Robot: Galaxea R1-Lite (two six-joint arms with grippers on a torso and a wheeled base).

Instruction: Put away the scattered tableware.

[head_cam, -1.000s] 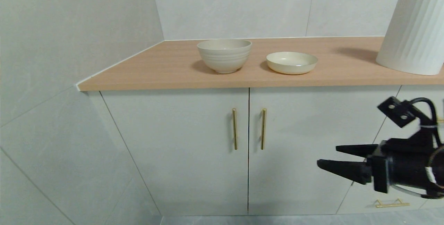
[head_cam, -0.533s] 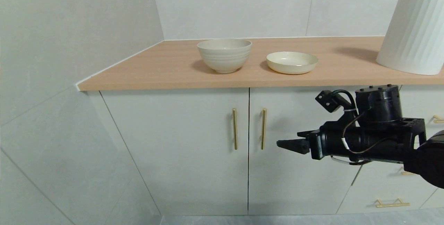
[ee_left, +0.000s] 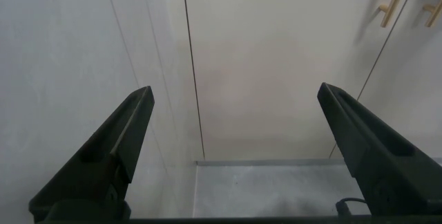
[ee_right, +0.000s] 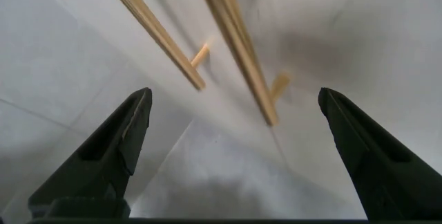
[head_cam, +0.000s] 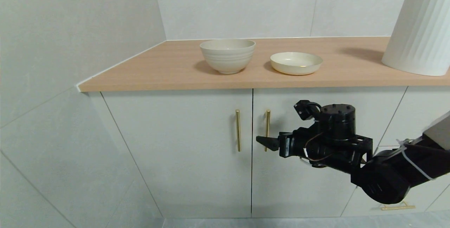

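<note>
A beige ribbed bowl (head_cam: pixel 227 55) and a shallow cream plate (head_cam: pixel 296 62) stand side by side on the wooden countertop (head_cam: pixel 168 69). Below them are two closed cabinet doors with upright gold handles, the left handle (head_cam: pixel 238 130) and the right handle (head_cam: pixel 267 129). My right gripper (head_cam: pixel 263 140) is level with the lower end of the right handle, its tips just in front of it. In the right wrist view it (ee_right: pixel 233 96) is open, with the right handle (ee_right: pixel 238 41) between its fingers, untouched. My left gripper (ee_left: pixel 235 92) is open and empty, low before the cabinet front.
A tall white ribbed container (head_cam: pixel 418 31) stands on the counter at the far right. A tiled wall (head_cam: pixel 70 45) closes the left side. A gold drawer pull (head_cam: pixel 397 207) sits low on the right, and grey floor (ee_left: pixel 262 189) runs below the cabinet.
My right arm has swung leftward and slightly downward from the lower right, bringing its gripper up to the right door handle. Bowl and plate have not moved.
</note>
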